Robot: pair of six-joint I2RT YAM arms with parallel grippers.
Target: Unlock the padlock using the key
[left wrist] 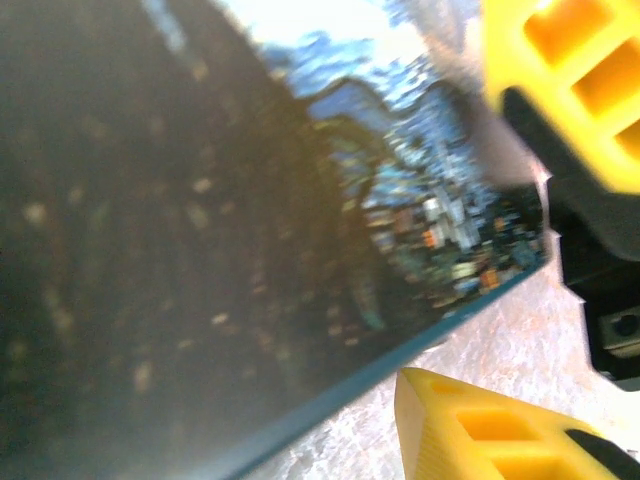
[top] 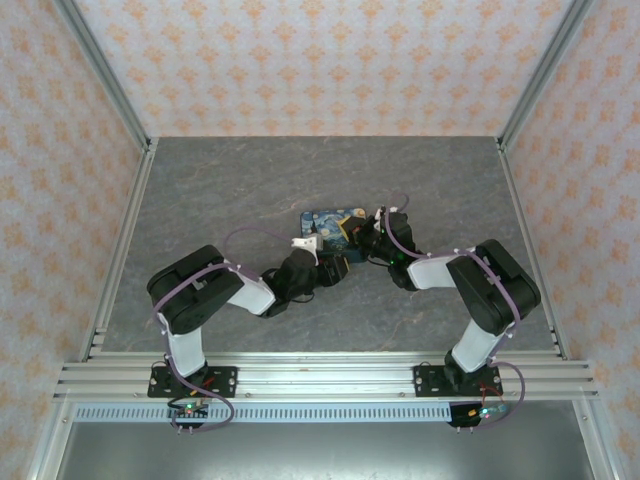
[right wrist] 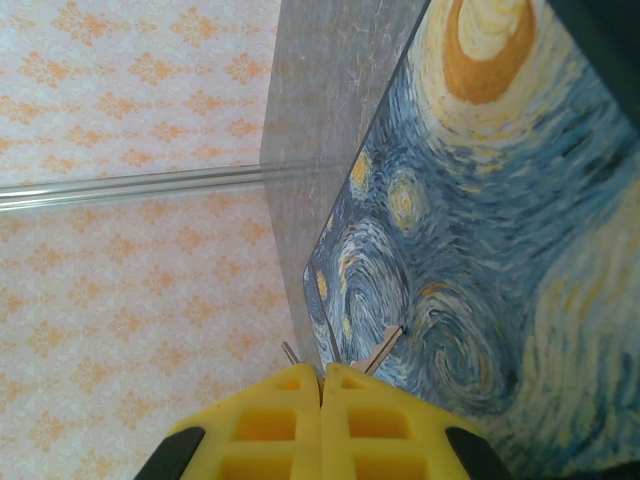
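The blue-and-yellow Starry Night box [top: 328,219] lies mid-table. My left gripper [top: 322,252] is at its near edge. Close up, its yellow fingers [left wrist: 480,425] sit on either side of the box [left wrist: 300,230], pressed to its corner. My right gripper [right wrist: 322,372] hovers over the box lid [right wrist: 480,200], at the box's right end [top: 372,235]. Its fingers are shut on a thin metal key [right wrist: 386,344] whose tip touches the lid. I cannot make out the padlock.
Grey stone-look tabletop [top: 230,190] with patterned walls on three sides and an aluminium rail [top: 330,378] along the near edge. Open table lies behind and to the left of the box.
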